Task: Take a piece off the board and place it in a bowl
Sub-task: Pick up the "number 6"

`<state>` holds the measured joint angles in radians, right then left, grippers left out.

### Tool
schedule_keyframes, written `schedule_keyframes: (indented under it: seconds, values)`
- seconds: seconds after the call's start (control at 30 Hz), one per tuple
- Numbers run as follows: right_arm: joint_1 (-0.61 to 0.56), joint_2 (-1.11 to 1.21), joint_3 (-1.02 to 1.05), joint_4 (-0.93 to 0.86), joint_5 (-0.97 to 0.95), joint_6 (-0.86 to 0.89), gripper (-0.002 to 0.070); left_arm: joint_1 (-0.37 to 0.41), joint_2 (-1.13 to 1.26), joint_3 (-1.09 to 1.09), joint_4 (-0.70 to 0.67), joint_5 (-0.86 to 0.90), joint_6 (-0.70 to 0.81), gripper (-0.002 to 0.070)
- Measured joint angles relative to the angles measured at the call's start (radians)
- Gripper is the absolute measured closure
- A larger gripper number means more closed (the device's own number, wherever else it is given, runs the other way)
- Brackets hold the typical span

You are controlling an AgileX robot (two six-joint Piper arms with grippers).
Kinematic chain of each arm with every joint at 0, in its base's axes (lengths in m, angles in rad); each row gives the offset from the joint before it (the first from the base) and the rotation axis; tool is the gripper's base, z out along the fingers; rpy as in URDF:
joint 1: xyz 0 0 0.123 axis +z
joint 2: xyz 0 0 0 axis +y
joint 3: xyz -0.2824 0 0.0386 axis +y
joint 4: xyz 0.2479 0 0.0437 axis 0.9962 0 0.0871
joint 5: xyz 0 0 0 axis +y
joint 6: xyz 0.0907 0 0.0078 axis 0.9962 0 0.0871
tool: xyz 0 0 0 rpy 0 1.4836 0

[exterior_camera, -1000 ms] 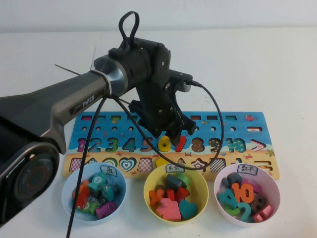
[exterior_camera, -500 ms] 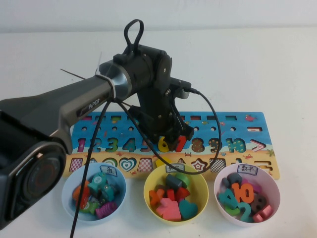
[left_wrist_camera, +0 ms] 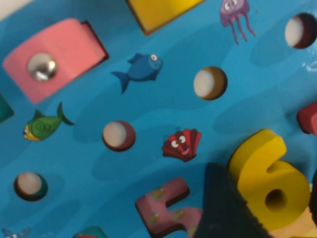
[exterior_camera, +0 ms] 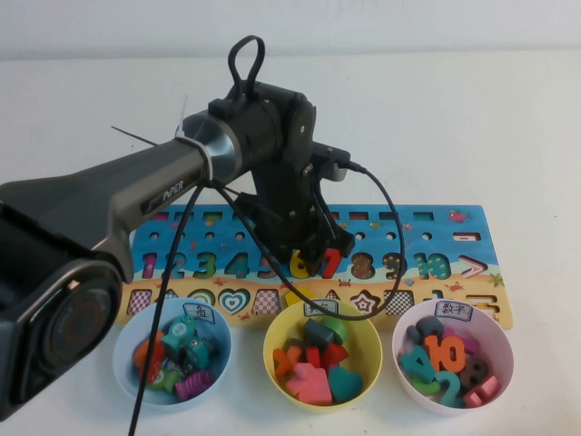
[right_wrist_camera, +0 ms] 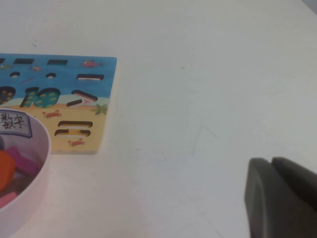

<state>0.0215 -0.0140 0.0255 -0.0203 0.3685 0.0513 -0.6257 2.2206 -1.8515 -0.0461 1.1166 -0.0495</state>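
Board [exterior_camera: 436, 238] lies flat across the middle of the high view, blue above and sandy below, with a row of coloured numbers along its blue band. Three bowls sit in a row along its lower edge: a light blue bowl [exterior_camera: 124, 350] at lower left, a yellow bowl [exterior_camera: 370, 338] at lower centre, and the pink bowl [exterior_camera: 502, 350] at lower right, each holding a heap of coloured pieces.

The left arm reaches in from the left edge of the frame, and the left gripper [exterior_camera: 313, 257] points down at the centre of the board, right over the number row. Its jaws stand fairly wide and straddle the yellow 6 [exterior_camera: 300, 264], which sits in the row beside the red 7 [exterior_camera: 330, 263]. In the left wrist view one dark finger [left_wrist_camera: 225, 208] lies against the side of the 6 [left_wrist_camera: 267, 181], which still rests on the board [left_wrist_camera: 148, 129], next to a pink 5 [left_wrist_camera: 166, 208]. Whether the far finger touches the piece cannot be told.

The right gripper [right_wrist_camera: 282, 198] shows only in the right wrist view, at the lower right of that frame, above bare white table [right_wrist_camera: 198, 74], well apart from the board's end [right_wrist_camera: 84, 99] and the pink bowl's rim [right_wrist_camera: 34, 158]. Its two fingers lie together.
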Motion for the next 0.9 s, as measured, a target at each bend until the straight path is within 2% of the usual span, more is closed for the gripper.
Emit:
schedule_keyframes:
  seconds: [0.23,0.9]
  values:
    - [0.000,0.000,0.000,0.000,0.000,0.000,0.0694,-0.002,0.004,-0.004,0.012,0.008,0.000,0.0408]
    - [0.000,0.000,0.000,0.000,0.000,0.000,0.0694,-0.010,0.008,-0.010,0.032,0.015,-0.003,0.0420]
